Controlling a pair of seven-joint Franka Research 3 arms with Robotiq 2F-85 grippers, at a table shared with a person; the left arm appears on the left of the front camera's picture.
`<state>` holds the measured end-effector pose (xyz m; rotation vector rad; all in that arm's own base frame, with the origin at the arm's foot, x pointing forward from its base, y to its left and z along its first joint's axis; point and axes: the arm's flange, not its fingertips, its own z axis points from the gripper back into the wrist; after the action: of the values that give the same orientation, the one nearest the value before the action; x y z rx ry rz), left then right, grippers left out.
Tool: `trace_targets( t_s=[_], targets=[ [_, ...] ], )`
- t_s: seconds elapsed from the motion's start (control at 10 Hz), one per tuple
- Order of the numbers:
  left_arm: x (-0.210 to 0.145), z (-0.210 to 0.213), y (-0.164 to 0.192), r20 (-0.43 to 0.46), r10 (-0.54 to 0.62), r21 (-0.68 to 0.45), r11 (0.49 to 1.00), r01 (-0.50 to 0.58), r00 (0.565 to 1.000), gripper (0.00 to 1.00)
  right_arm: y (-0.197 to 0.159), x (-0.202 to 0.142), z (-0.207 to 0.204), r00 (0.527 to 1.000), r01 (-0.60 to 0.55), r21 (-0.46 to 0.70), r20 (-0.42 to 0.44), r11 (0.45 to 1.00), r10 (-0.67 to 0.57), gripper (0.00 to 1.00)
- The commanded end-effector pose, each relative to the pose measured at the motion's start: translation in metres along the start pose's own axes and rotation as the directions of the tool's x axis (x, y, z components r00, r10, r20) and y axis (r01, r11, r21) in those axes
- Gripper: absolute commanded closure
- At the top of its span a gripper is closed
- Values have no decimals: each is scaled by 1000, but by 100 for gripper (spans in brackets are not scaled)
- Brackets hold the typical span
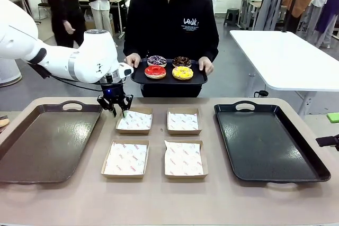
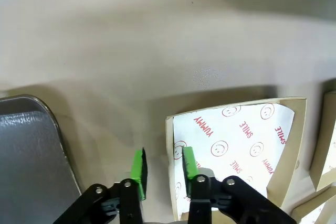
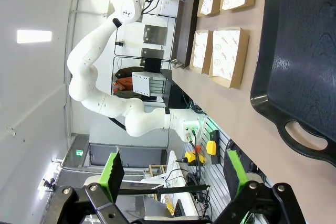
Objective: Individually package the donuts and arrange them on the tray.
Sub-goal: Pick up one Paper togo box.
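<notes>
Tan tabletop [image 1: 159, 199], shared with 1 person [image 1: 172, 19]: left gripper [image 2: 163, 162], jaws narrowly parted, straddles the side wall of the far-left box [image 1: 133, 130], 1 of 4 paper-lined boxes set 2 by 2 between the left tray [image 1: 47, 141] and the right tray [image 1: 265, 141]. Right gripper [image 3: 173, 169]: jaws wide, nothing between them. 4 donuts [image 1: 169, 67]: on a small black tray [image 1: 139, 79] held by the person beyond the far edge.

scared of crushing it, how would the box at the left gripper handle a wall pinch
Likely light: the box is shallow thin card. Its wall may buckle in the left gripper; its paper liner looks loose.
</notes>
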<state>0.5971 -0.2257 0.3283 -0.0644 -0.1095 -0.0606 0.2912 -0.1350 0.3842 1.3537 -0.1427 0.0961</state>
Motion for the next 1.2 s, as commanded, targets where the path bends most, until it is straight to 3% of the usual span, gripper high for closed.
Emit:
trace_targets(
  t_s=[0.0, 0.6, 0.8, 1.1],
  targets=[
    [7, -2, -3, -39, 49, -24, 998, -50, 998, 100, -1, -1, 2, 1000, -9, 14, 2, 1000, 9, 0],
    [9, 17, -7, -106, 80, -11, 997, -81, 991, 100, -1, -1, 2, 1000, -9, 14, 2, 1000, 9, 0],
    [7, 60, -21, -150, 78, 16, 997, -76, 986, 100, -1, -1, 2, 1000, -9, 14, 2, 1000, 9, 0],
    [8, 133, -42, -101, 83, 113, 991, -72, 991, 100, -1, -1, 2, 1000, -9, 14, 2, 1000, 9, 0]
  ],
)
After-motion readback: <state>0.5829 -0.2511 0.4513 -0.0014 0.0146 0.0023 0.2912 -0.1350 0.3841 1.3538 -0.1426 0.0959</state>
